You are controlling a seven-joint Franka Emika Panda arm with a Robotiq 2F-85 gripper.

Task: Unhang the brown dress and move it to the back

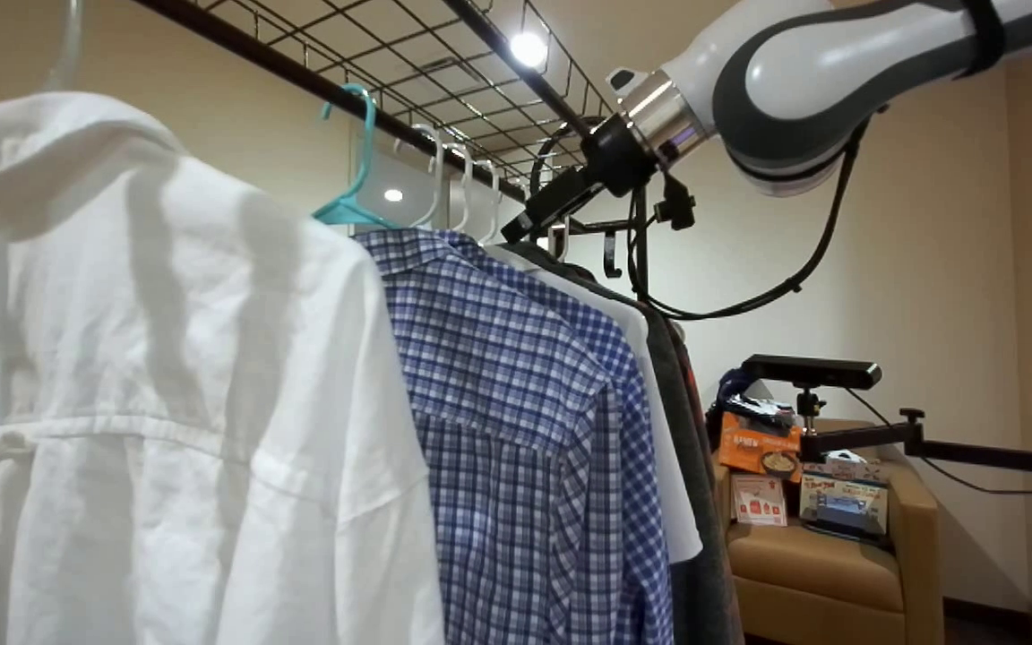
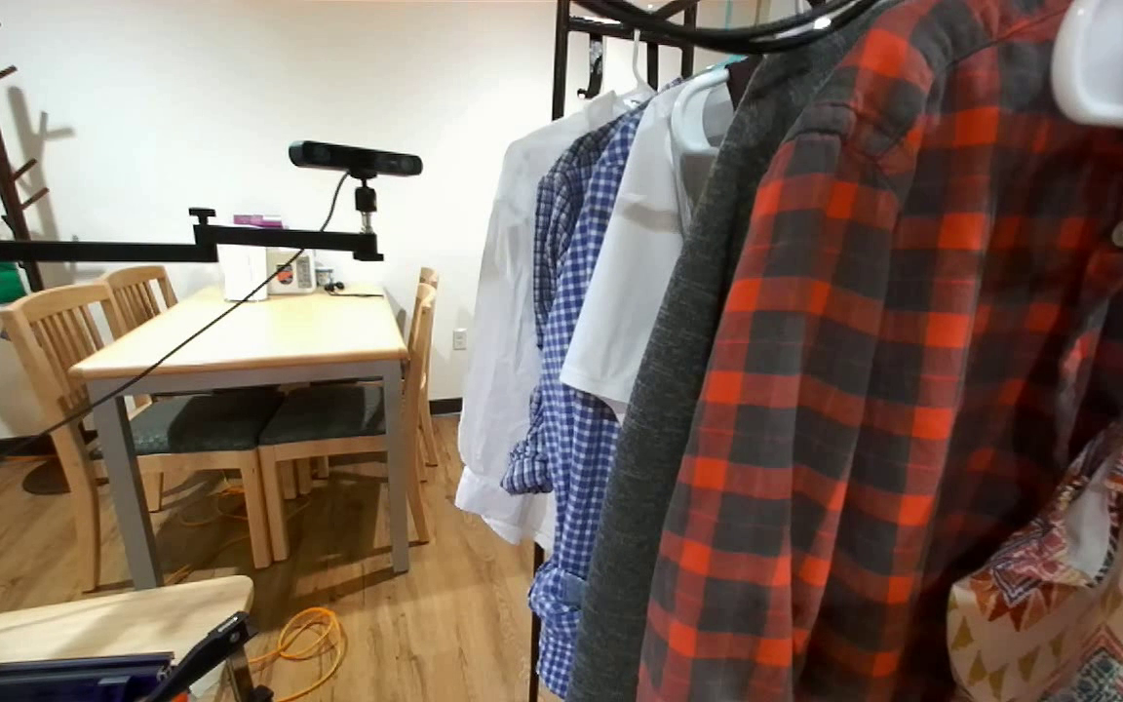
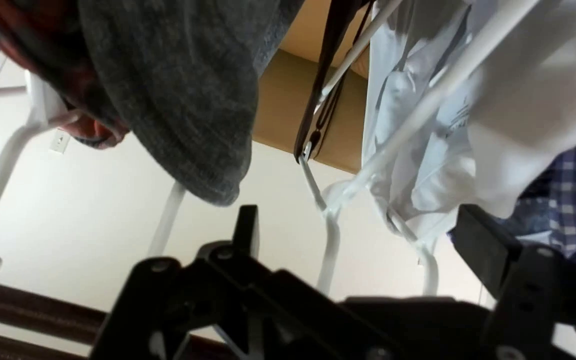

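The brown dress [image 3: 330, 50] shows in the wrist view as a narrow dark strap on a white hanger [image 3: 330, 235]. Most of it is hidden. A small dark brown patch [image 2: 742, 78] behind the white T-shirt in an exterior view may be part of it. My gripper [image 3: 365, 237] is open. The neck of the dress's hanger stands between its fingers, nearer the left finger in the wrist view. The T-shirt's hanger neck [image 3: 427, 270] also shows between the fingers, nearer the right one. In an exterior view, the gripper [image 1: 520, 231] points down among the hangers, below the rail.
A dark grey shirt [image 3: 183, 90] and red plaid shirt [image 2: 844, 341] hang on one side of the dress. A white T-shirt [image 2: 635, 253], blue plaid shirts [image 1: 498, 358] and a white shirt [image 1: 167, 358] hang on the other. The rail [image 1: 283, 67] and wire shelf [image 1: 408, 54] are close above.
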